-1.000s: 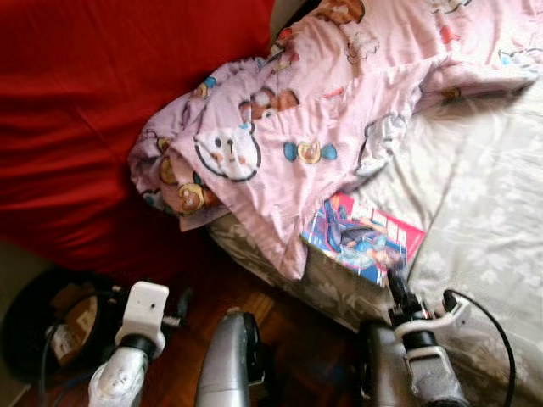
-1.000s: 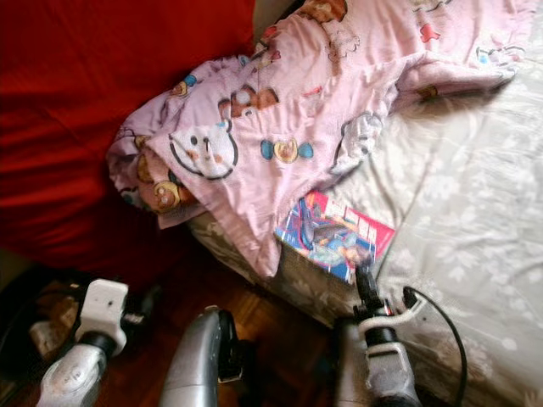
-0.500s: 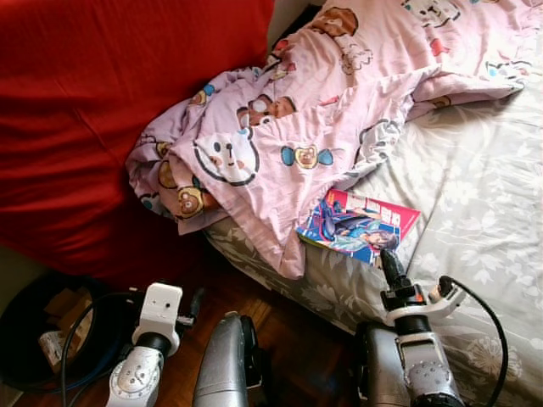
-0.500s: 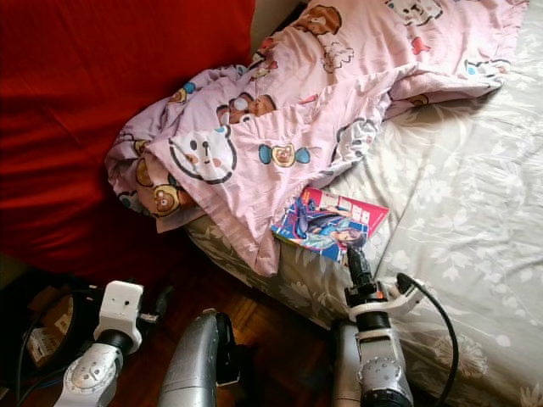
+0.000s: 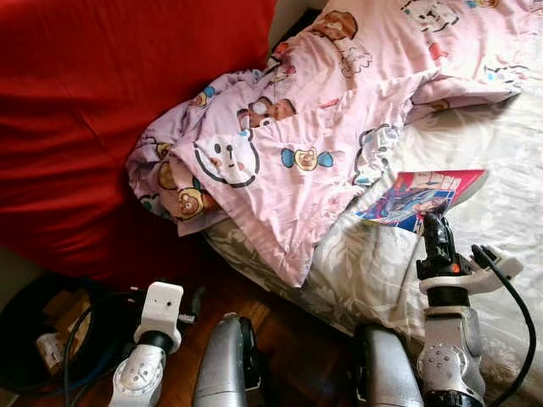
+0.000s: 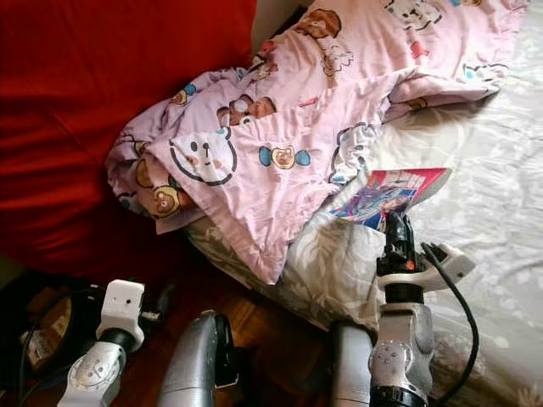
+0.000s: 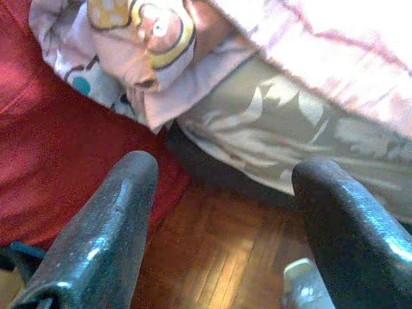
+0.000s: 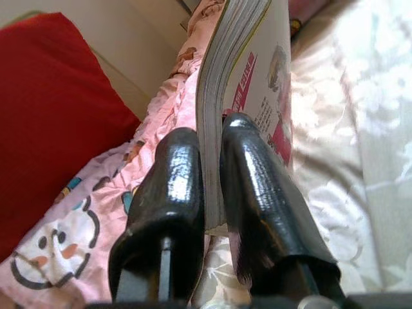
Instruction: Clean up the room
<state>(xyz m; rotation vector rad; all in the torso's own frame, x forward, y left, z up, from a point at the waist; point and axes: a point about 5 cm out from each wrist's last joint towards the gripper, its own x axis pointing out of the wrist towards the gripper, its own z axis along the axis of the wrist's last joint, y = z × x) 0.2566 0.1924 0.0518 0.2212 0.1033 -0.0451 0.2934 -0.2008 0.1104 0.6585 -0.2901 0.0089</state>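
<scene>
A thin book (image 5: pixel 420 193) with a bright pink and blue cover is lifted off the bed, tilted, near the edge of the pink cartoon blanket (image 5: pixel 297 127). My right gripper (image 5: pixel 434 227) is shut on the book's near edge; in the right wrist view its two fingers (image 8: pixel 177 193) pinch the book (image 8: pixel 248 84) between them. My left gripper (image 7: pixel 222 212) hangs low over the wooden floor (image 7: pixel 219 257) beside the bed, open with nothing between its fingers.
The bed's pale floral sheet (image 5: pixel 509 212) stretches to the right. A large red cushion (image 5: pixel 93 110) fills the left side. A dark bin (image 5: pixel 51 331) with cables and scraps sits on the floor at lower left.
My right gripper has closed on the book and lifted it off the sheet, carrying it up and to the right. The left arm has barely moved.
</scene>
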